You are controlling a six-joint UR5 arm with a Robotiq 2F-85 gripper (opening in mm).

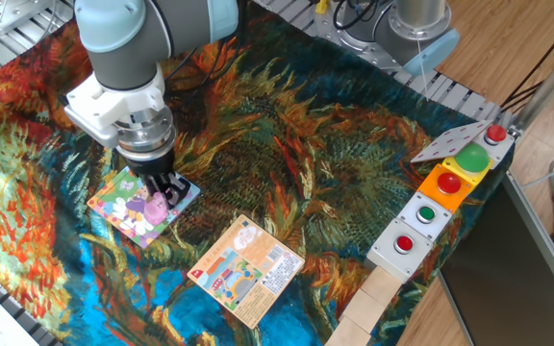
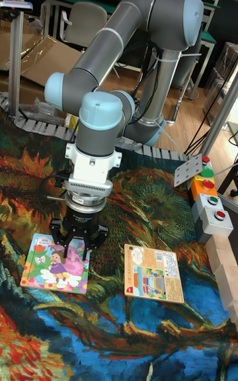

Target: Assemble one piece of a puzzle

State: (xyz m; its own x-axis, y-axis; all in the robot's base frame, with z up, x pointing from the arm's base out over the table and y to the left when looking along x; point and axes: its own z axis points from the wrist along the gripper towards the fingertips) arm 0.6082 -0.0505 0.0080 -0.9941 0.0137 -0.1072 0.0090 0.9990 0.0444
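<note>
arm: grey jointed UR5 arm (image 2: 112, 37) bends down from its base | wrist: vertical | tool: black two-finger gripper (image 1: 164, 188) (image 2: 78, 243) points straight down, fingertips low over the square cartoon puzzle board (image 1: 123, 207), jaw gap not discernible

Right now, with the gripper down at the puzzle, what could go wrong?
The gripper sits low over the puzzle's right edge, hiding the piece, so a misaligned knob could go unnoticed and jam. The board lies loose on the patterned cloth, so pressing down might shift or tilt it. If it slides, it may bump the orange card nearby.
</note>
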